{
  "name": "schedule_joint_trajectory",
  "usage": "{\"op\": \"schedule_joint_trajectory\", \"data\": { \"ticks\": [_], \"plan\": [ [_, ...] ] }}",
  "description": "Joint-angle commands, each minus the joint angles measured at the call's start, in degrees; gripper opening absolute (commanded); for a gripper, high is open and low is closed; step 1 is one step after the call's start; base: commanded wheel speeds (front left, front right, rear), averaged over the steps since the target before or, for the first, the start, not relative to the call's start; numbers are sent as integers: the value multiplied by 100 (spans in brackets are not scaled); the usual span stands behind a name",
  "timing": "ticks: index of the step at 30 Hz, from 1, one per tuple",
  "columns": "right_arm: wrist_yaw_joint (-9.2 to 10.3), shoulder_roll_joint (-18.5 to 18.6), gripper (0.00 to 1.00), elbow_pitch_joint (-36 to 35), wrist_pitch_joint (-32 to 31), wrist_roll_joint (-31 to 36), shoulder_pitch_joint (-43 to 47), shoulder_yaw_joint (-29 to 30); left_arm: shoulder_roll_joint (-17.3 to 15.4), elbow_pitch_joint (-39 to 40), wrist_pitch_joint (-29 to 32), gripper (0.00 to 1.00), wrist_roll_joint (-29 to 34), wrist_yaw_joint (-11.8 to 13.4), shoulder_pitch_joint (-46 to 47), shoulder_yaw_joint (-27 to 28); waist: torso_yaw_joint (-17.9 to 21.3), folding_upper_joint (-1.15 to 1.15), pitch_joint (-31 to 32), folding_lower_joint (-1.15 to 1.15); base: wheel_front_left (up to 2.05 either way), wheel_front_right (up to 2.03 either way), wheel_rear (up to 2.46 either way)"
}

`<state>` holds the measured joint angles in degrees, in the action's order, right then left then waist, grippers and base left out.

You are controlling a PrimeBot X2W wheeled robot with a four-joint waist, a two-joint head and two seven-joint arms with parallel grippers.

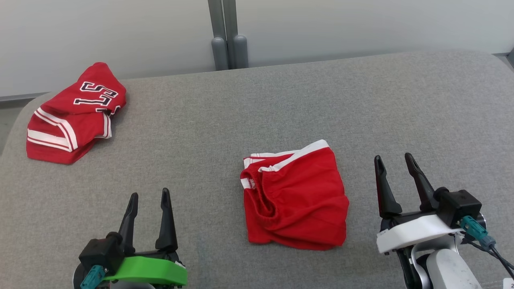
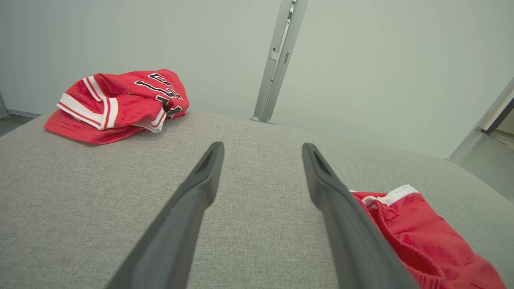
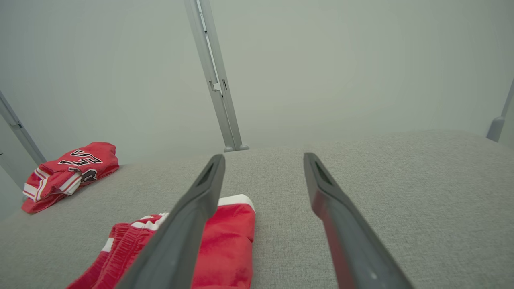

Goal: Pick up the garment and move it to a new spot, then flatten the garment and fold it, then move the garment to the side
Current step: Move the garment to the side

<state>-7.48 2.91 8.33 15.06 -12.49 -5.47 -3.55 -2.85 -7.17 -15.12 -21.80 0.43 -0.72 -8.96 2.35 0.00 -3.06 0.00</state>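
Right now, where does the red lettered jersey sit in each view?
Head view: jersey upper left, near the grey surface's far left corner.
Left wrist view: jersey upper left.
Right wrist view: jersey at mid-left edge.
Shared landmark: grey post behind the surface, right of the jersey in all three.

Bright, even, soft light leaves only faint shadows and no glare; focus is sharp, while wrist views bow at their edges.
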Motion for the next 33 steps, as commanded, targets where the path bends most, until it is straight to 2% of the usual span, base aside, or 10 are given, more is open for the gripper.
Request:
{"op": "schedule_joint_trajectory", "data": {
  "ticks": [1, 6, 9, 14, 20, 26, 33],
  "plan": [
    [-2, 0, 100, 35, 16, 3, 29, 17, -9, 10, -3, 100, 3, 9, -81, 3, 0, 0, -4, 0, 0, 0, 0],
    [-2, 29, 100, 391, -117, 29, -70, -11, -9, -6, -3, 100, -22, 21, -48, -38, -27, 0, -28, 0, 0, 0, 0],
    [-2, 142, 100, 661, -652, -227, -230, -37, -9, -19, -4, 100, -30, 16, -3, -81, -76, 0, -67, 0, 0, 0, 0],
    [-2, 456, 100, 881, -1897, -815, -448, -159, -9, -64, -4, 100, -105, 24, 93, -155, -229, 0, -181, 0, 0, 0, 0],
    [-2, 731, 100, 1032, -2683, -1359, -776, -284, -10, -87, -4, 100, -189, 48, 195, -261, -472, 0, -336, 0, 0, 0, 0],
    [-2, 902, 100, 1464, -3174, -1815, -1163, -543, -10, -113, -4, 100, -215, 51, 270, -336, -687, 0, -451, 0, 0, 0, 0],
    [-2, 943, 100, 2033, -3414, -2168, -1485, -814, -10, -126, -3, 100, -254, 59, 286, -379, -832, 0, -507, 0, 0, 0, 0]
  ]
}}
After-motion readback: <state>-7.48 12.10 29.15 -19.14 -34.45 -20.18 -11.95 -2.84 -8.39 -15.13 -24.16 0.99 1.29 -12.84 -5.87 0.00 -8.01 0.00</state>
